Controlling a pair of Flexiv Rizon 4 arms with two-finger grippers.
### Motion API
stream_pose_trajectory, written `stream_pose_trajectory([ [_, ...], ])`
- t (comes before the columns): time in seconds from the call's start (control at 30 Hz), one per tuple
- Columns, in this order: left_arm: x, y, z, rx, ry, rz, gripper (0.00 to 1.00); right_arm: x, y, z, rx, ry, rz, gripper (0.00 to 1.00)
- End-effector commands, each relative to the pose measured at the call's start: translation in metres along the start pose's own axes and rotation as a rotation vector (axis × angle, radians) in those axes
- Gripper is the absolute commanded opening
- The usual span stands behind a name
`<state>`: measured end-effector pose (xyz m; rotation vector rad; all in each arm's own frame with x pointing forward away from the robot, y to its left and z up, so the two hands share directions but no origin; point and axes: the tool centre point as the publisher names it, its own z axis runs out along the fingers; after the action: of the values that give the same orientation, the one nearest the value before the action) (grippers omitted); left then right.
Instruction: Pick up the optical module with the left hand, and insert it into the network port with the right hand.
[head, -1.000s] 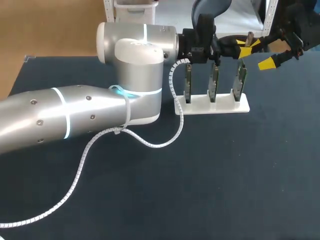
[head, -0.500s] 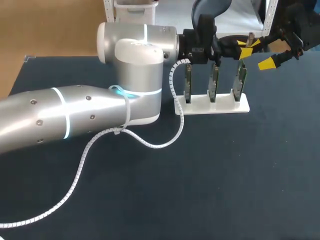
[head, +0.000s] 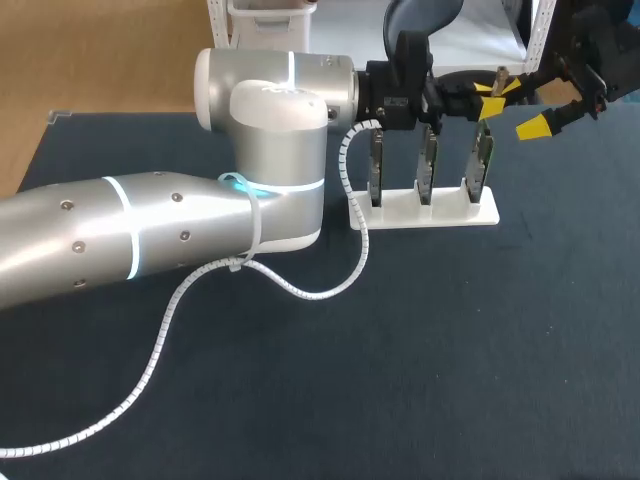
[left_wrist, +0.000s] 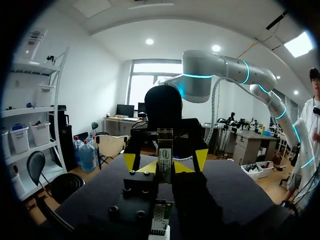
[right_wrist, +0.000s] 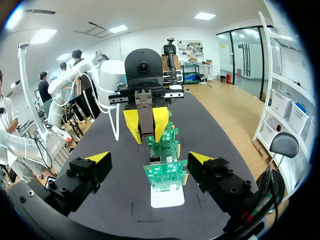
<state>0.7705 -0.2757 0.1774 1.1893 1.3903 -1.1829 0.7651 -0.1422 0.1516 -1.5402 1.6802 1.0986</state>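
Note:
My left gripper (head: 490, 98) hangs above the right end of the white stand (head: 425, 208), shut on the optical module (head: 498, 74), a slim metal bar that stands up between its yellow tips. In the left wrist view the module (left_wrist: 164, 150) is clamped in the left gripper (left_wrist: 166, 168). My right gripper (head: 521, 108) faces it from the right, open. In the right wrist view the right gripper (right_wrist: 149, 158) stands wide open, with the held module (right_wrist: 145, 112) straight ahead. Below it the nearest green board (right_wrist: 166, 175) carries a metal network port (right_wrist: 155, 161).
Three green circuit boards (head: 426, 165) stand upright in a row on the white stand. A white coiled cable (head: 300, 285) trails from my left arm across the dark table mat (head: 450, 350). The left arm's big body covers the back part of the table's left half.

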Motion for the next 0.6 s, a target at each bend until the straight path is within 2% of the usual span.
stream_pose_trajectory([
  [0.03, 0.002, -0.004, -0.002, -0.015, -0.005, -0.004, 0.00, 0.000, 0.003, 0.001, 0.007, 0.000, -0.002, 1.00],
  [0.4, 0.003, -0.003, -0.002, -0.019, -0.004, -0.016, 0.00, 0.000, 0.003, 0.001, 0.007, 0.000, -0.002, 1.00],
  [0.6, 0.003, -0.003, -0.002, -0.019, -0.004, -0.016, 0.00, -0.018, 0.002, -0.011, 0.063, -0.004, -0.035, 1.00],
])
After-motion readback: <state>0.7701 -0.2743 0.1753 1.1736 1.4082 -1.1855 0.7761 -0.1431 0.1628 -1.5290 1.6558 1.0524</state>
